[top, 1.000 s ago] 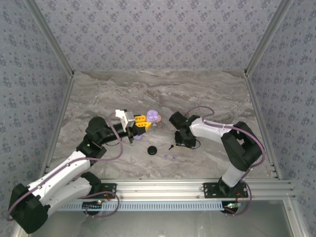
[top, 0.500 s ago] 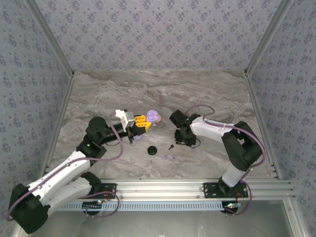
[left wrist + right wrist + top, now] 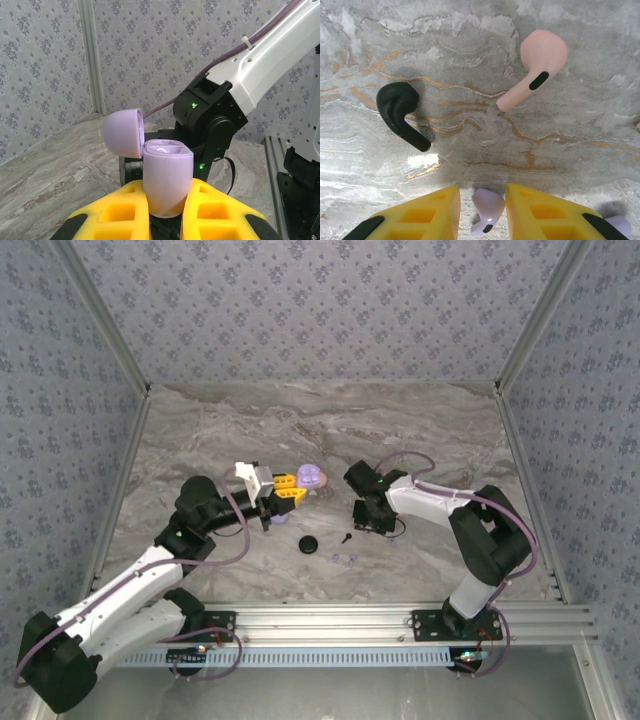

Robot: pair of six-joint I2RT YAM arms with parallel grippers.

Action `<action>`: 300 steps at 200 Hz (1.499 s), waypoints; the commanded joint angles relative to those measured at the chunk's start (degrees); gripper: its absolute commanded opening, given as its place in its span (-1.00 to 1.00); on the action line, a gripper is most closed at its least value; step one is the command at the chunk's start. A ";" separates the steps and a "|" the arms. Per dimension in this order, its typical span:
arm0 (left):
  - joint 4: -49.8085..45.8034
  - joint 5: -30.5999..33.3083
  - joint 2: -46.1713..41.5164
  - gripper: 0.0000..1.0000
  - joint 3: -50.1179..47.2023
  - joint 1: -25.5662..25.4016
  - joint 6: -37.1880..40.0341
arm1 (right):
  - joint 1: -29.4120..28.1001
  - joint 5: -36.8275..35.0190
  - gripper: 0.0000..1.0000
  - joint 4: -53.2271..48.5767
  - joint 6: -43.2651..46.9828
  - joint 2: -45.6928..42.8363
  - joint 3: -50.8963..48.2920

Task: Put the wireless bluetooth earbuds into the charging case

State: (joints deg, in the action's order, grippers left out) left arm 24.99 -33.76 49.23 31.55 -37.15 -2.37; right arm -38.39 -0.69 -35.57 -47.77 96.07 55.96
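Lilac earbud (image 3: 487, 214), its lower part just above the frame edge, sits in the narrow gap of the right pincer (image 3: 482, 194); it is not yet gripped. Black earbud (image 3: 400, 112) and pink earbud (image 3: 540, 67) lie apart on the table (image 3: 580, 155) beyond the tips. Lilac charging case (image 3: 167, 175), lid open, stands clamped in the left pincer (image 3: 167, 202).

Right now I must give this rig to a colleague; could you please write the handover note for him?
Left gripper: shut on the lilac charging case, upright, lid open, no earbud seen inside.
Right gripper: closing on one lilac earbud, low over the marble table.
Loose on the table: second lilac earbud, black earbud, pink earbud.
Done: case open and held.
Left: seat both lilac earbuds in it.
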 commanded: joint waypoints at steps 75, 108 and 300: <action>0.25 0.27 -0.33 -0.89 1.23 -0.28 0.82 | -0.92 -0.23 -0.47 -1.41 0.26 3.33 1.44; -0.01 0.26 -0.37 -0.89 1.35 -0.27 0.98 | -1.30 -0.66 -0.53 -1.05 1.56 3.30 2.04; 11.34 -2.17 18.01 -0.91 6.02 -4.05 -5.03 | -4.13 -3.22 -0.56 9.44 34.29 -40.46 6.32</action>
State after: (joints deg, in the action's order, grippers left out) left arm 32.18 -33.89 65.76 34.48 -40.29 -6.94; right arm -40.86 -6.17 -28.56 -19.14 55.99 59.13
